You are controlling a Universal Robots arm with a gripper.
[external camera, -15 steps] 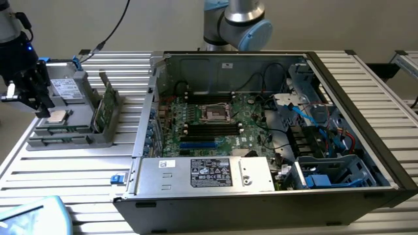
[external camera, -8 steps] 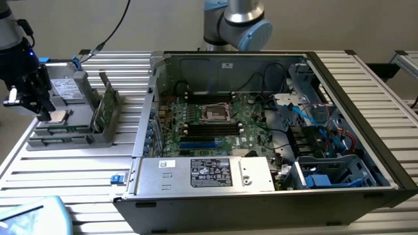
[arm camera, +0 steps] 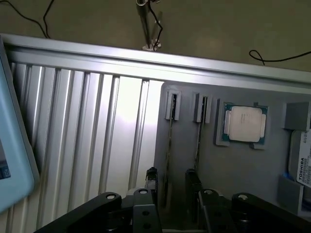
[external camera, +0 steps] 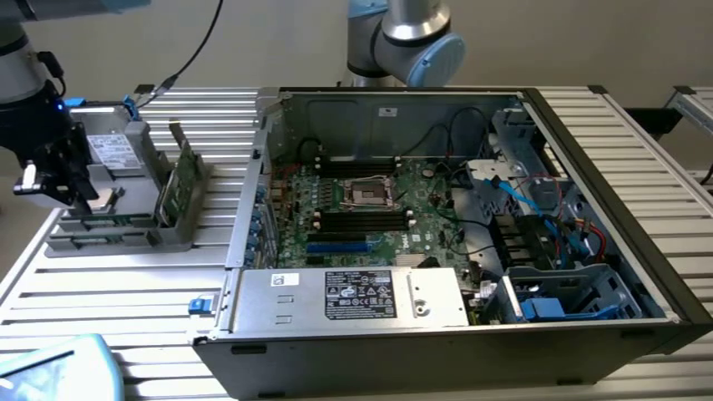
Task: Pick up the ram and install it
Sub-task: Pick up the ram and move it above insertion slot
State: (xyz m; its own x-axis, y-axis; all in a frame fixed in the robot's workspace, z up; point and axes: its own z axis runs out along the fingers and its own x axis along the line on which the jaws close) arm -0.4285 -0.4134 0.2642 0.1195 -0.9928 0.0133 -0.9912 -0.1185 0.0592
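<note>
End effector points down over the grey holder, jaws part open (ram lined up between them).

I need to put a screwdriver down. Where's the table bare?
In the exterior view, the slatted table is bare between the grey parts holder, the computer case and the light-blue object. Crowded: the holder and the case's inside.

Jaws apart, the gripper is straddling a ram standing edgewise in the grey holder. A second stick and a processor are sitting beside it.
</note>
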